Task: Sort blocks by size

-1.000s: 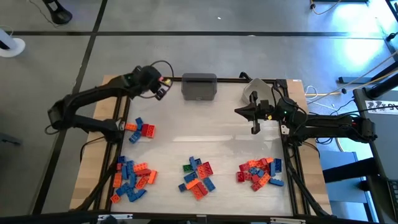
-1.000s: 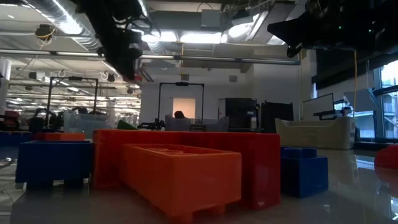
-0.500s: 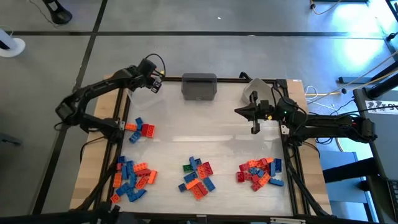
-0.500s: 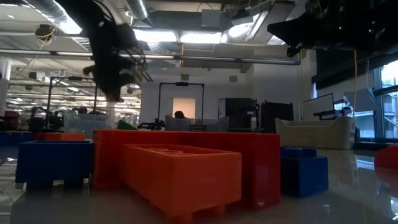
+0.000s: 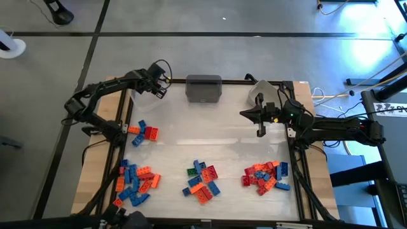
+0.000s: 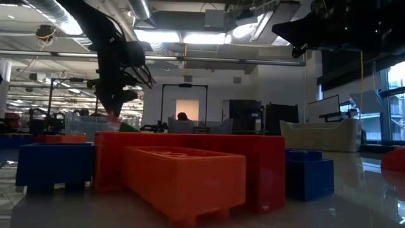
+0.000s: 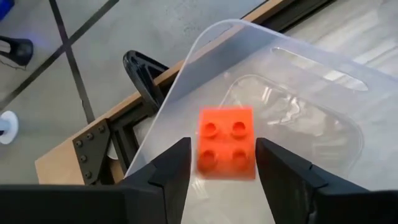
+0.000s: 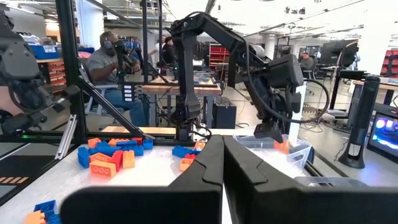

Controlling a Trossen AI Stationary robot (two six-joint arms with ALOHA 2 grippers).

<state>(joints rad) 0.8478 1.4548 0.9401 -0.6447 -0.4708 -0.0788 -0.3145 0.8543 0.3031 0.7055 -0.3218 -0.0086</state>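
No readable text, label, brand or number shows anywhere (no view offers one).

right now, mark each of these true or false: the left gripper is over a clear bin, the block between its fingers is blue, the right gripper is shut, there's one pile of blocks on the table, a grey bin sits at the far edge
1. The left gripper is over a clear bin. True.
2. The block between its fingers is blue. False: it is an orange block with four studs, and gaps show between it and both fingers, so it looks released.
3. The right gripper is shut. True: its fingers meet, and it holds nothing.
4. All blocks lie in one pile. False: the high view shows four groups, a small group on the left and three piles along the near edge.
5. A grey bin sits at the far edge. True.
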